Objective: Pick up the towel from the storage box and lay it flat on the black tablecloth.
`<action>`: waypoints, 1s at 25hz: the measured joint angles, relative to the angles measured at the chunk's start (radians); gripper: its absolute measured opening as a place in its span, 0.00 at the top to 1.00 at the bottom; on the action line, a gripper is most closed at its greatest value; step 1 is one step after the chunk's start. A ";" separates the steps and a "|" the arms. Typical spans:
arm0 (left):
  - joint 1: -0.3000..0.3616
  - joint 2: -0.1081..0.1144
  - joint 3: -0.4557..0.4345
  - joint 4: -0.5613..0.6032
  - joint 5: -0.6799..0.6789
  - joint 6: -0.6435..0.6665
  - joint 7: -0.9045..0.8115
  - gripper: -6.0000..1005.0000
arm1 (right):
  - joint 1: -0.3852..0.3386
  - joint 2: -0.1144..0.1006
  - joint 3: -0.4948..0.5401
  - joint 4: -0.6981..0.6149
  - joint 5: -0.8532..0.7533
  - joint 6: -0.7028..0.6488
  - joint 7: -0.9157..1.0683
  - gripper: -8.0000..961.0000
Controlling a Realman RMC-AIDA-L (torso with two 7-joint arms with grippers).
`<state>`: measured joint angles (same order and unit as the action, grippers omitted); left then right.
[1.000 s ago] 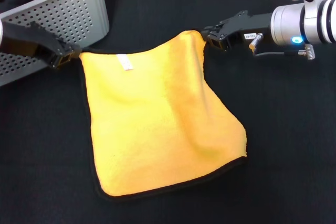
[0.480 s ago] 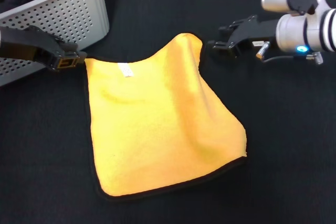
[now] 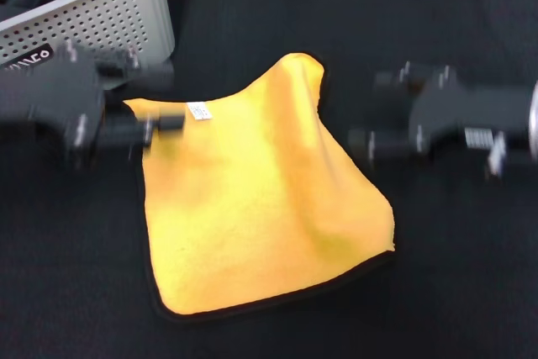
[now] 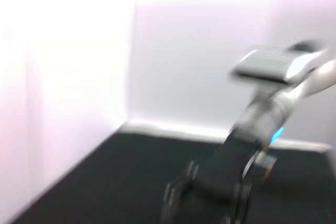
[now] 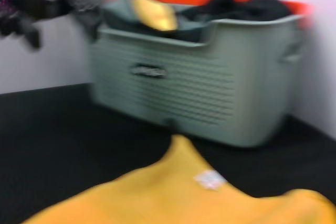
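The yellow-orange towel lies spread on the black tablecloth, with its white label near the far left corner and a soft ridge down its right side. It also shows in the right wrist view. My left gripper is open and empty, blurred, over the towel's far left corner. My right gripper is open and empty, blurred, just right of the towel's far right corner. The grey perforated storage box stands at the far left, and shows in the right wrist view.
Dark clothes and another yellow piece lie in the box. The right arm shows in the left wrist view above the tablecloth. A white wall runs along the table's far edge.
Both grippers have let go of the towel's far corners and turned and pulled back. The corners have dropped onto the tablecloth, and the towel lies still.
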<state>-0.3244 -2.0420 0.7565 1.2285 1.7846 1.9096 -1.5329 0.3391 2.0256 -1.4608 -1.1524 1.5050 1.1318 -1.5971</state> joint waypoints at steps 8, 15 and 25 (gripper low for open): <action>0.062 0.025 -0.001 -0.260 -0.120 0.105 0.256 0.44 | -0.145 -0.004 -0.068 -0.012 0.251 0.284 -0.198 0.11; 0.076 0.036 0.003 -0.310 -0.112 0.119 0.274 0.44 | -0.120 -0.006 -0.058 0.021 0.310 0.414 -0.227 0.08; 0.079 0.052 0.007 -0.404 -0.103 0.122 0.277 0.44 | -0.072 -0.003 -0.067 0.091 0.336 0.423 -0.280 0.08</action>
<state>-0.2454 -1.9904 0.7631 0.8243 1.6815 2.0313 -1.2559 0.2675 2.0230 -1.5280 -1.0611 1.8415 1.5550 -1.8770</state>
